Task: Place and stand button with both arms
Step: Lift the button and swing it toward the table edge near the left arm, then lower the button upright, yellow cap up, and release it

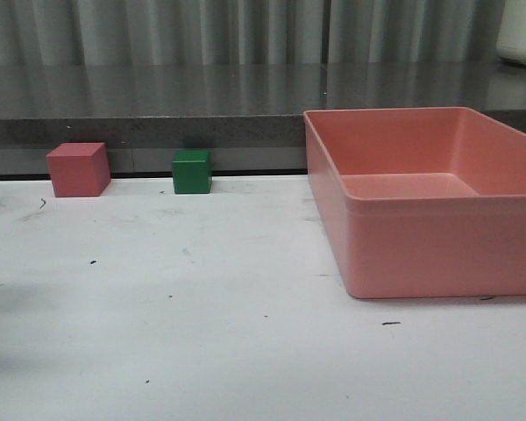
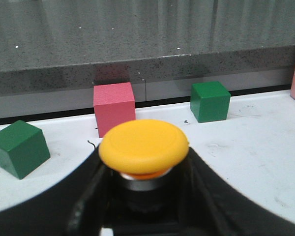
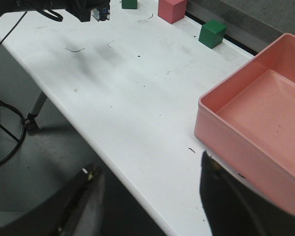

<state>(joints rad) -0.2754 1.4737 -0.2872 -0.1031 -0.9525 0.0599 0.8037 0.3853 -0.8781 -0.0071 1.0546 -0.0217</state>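
Note:
The button [image 2: 143, 146] fills the left wrist view, its yellow-orange mushroom cap pointing up above a silvery collar and dark body. My left gripper [image 2: 145, 164] is shut on the button's body, one black finger on each side. It hovers low over the white table near the far left. In the right wrist view the left arm [image 3: 49, 7] shows far off, with the button's bluish base [image 3: 99, 13] at its tip. My right gripper [image 3: 147, 164] is open and holds nothing, high above the table's front edge. Only a dark sliver of the left gripper appears in the front view, at its left edge.
A red cube [image 1: 78, 169] and a green cube [image 1: 192, 171] stand along the table's back edge. A second green cube [image 2: 19, 148] sits at the far left. A large pink bin [image 1: 421, 246] takes up the right side. A grey ledge runs behind.

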